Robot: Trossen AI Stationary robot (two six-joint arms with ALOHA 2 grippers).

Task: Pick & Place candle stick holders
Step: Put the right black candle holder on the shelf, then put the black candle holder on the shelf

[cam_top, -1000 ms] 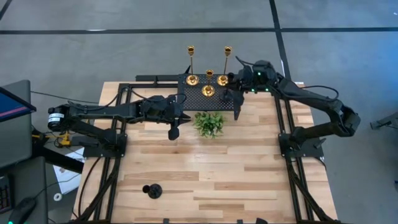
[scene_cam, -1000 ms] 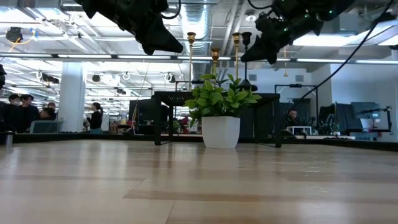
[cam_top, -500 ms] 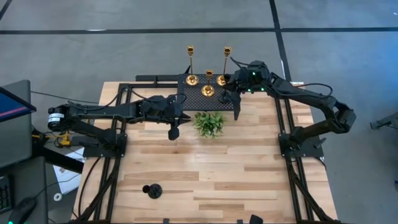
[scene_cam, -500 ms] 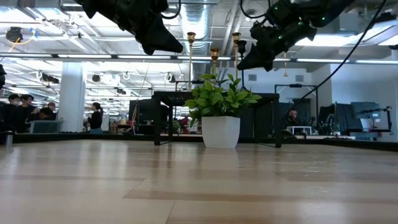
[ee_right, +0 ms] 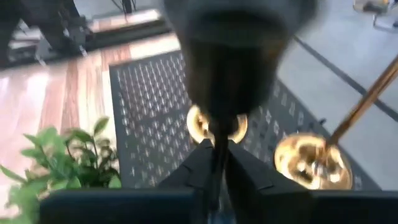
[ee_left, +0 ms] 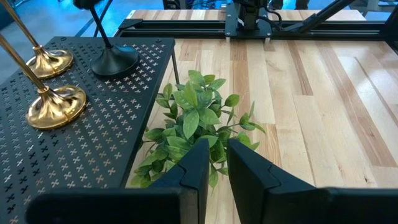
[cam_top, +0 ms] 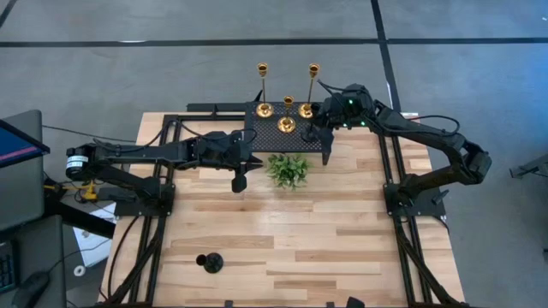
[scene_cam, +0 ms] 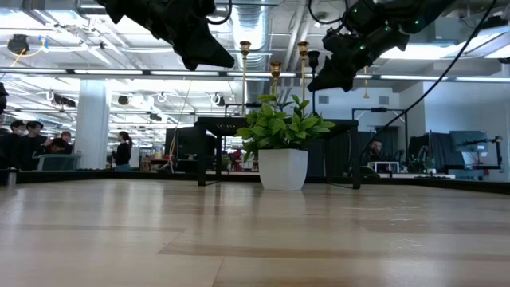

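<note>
Plainly, what matters here is the upright line of the short black holder (ee_left: 115, 59). Its round base sits on the black mesh stand (cam_top: 272, 139), at the corner nearest the right arm, and its thin stem rises straight into the right gripper (ee_right: 219, 149), which reaches in at a slant from the right. In the right wrist view we see that claw's fingers pressed close on either side of the stem, pinching it as far as we can judge. Since the stem's long axis is vertical, we judge that any coming move, whether a lift or a release, has to run straight up along it to keep the base from tipping. The left gripper (cam_top: 240, 181) hovers just beside the small green plant (cam_top: 288, 169) over the table (cam_top: 342, 239), its fingers nearly together with a narrow slit between them and nothing held. We count five holders. Two are tall gold ones (cam_top: 263, 85) (cam_top: 312, 85) at the stand's far edge. One is a short gold one (cam_top: 287, 124) between them. One is the black holder in the claw. The last is a second black holder (cam_top: 209, 262), alone at the near left of the table and closer to the left arm. We count one plant and one stand.
</note>
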